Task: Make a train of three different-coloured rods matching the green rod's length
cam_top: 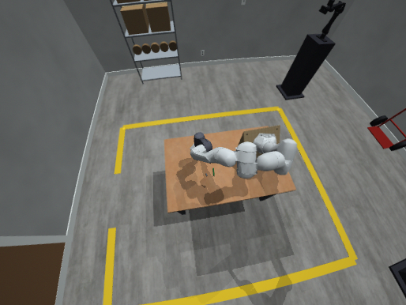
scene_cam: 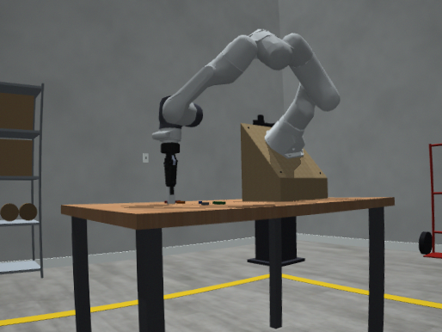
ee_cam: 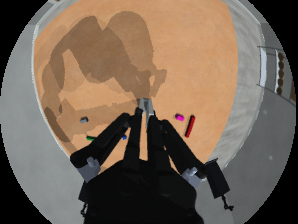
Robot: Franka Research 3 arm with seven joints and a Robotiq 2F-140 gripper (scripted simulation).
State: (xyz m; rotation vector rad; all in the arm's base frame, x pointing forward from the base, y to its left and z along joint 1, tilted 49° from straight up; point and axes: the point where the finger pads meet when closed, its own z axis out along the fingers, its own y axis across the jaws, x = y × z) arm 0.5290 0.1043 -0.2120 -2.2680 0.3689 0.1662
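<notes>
At the far left part of the desk (scene_cam: 258, 212), the claw (scene_cam: 170, 193) points straight down with its tips at the surface. Its fingers are drawn almost fully together, and their own tips are pale grey. In the wrist view the 2 fingers meet in a narrow point at those same grey tips (ee_cam: 144, 103).

Just right of the claw in the exterior view lies a red rod (scene_cam: 180, 201), flat on the desk. Further right come 2 small dark pieces too small to tell by colour, and then the green rod (scene_cam: 219, 202). It lies flat, well apart from the claw and short of the wooden mount (scene_cam: 267, 172). From above, the green rod (cam_top: 213, 171) shows as a short upright stroke on the near side of the forearm.

The wrist view shows a magenta rod (ee_cam: 180, 116) and a red rod (ee_cam: 190, 125) close together on one side of the fingers. A blue rod (ee_cam: 124, 137) and the green rod (ee_cam: 91, 137) lie on the other side. None of these touch the claw.

Beyond the desk, yellow floor tape (cam_top: 205, 116) frames the work area. A shelf rack (scene_cam: 41, 172) stands at the left and a red hand truck (scene_cam: 431, 193) at the right.
</notes>
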